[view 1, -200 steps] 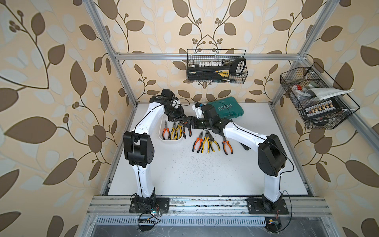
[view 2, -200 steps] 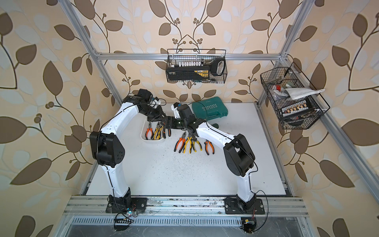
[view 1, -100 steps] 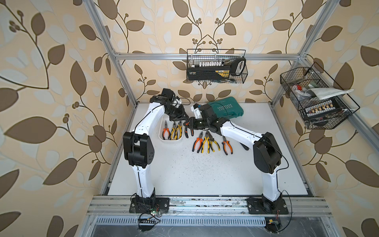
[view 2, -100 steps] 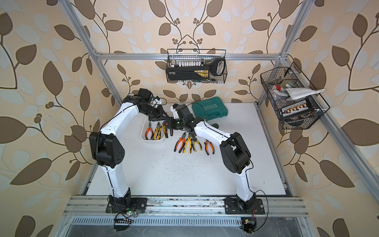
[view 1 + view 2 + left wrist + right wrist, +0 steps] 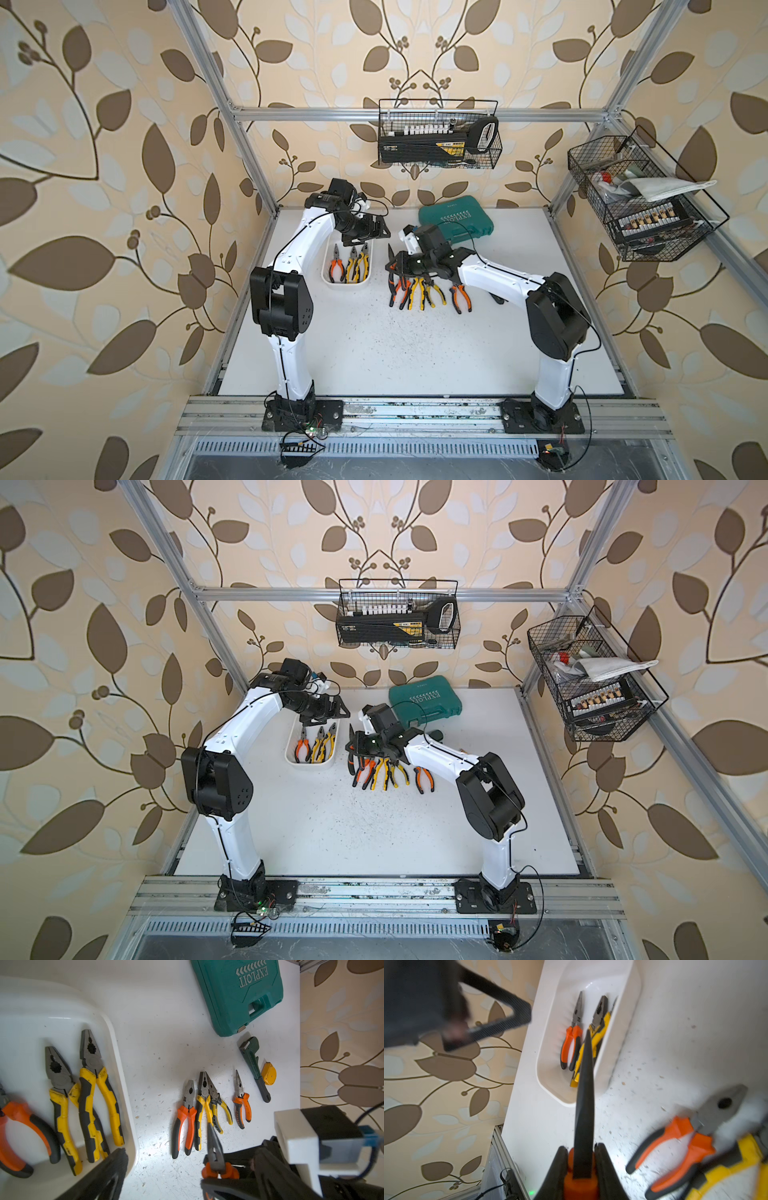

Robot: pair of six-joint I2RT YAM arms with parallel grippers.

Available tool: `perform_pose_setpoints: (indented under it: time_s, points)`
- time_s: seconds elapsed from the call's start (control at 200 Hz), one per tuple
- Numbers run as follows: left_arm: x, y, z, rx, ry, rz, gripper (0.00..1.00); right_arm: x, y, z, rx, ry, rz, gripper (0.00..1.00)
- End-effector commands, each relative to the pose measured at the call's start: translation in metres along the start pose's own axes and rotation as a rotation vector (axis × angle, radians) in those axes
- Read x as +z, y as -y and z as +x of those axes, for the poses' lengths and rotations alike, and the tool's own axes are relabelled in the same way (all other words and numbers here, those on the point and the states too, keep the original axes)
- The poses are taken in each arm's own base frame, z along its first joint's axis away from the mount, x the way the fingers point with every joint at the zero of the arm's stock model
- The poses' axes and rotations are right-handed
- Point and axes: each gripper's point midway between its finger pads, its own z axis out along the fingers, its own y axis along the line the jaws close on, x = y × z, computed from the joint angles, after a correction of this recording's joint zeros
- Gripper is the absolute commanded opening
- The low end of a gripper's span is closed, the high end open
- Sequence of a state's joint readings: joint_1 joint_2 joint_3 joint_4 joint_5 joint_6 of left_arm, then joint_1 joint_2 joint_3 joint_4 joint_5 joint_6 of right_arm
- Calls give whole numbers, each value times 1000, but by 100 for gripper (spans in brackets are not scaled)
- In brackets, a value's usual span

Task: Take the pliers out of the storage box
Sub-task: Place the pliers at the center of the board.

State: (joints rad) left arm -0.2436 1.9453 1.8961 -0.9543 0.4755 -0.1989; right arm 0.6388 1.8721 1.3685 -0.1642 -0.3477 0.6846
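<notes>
Between the nearly closed jaws of the right gripper point(image 5: 582, 1159), orange-handled needle-nose pliers point(image 5: 584, 1088) are clamped. Beside it, the left gripper point(image 5: 374, 232) gapes wide, seemingly empty, above the storage box point(image 5: 328, 278) holding three pliers point(image 5: 351, 268).

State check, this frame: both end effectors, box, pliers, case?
storage box: holds three pliers.
left end effector: open, empty, above the box's far end.
right end effector: shut on needle-nose pliers, gripped at the orange handles.
four pliers: flat in a row on the table.
teal case: closed.
</notes>
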Motion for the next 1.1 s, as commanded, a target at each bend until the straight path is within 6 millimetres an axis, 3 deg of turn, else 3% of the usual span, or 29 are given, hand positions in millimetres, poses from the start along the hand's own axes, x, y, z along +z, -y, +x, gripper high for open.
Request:
perform_pose_setpoints:
  time_s: [0.0,0.205,0.425,0.615,0.96,1.05,1.095]
  points:
    - [-19,22,-6,282,60,51,99,-29,21,8,-13,23,48,8]
    - [-18,47,31,601,18,195,99,-55,74,45,17,-17,162,8]
    - [-19,87,85,837,-42,384,99,-64,97,79,83,-56,206,9]
    - [-17,110,122,900,-81,490,99,-70,114,101,165,-39,232,11]
    - [-19,127,159,905,-138,546,99,-67,144,144,248,-77,295,13]
    - [-19,127,162,889,-140,544,99,-66,148,150,248,-90,312,17]
    - [-19,127,163,884,-141,542,99,-67,150,150,248,-89,318,24]
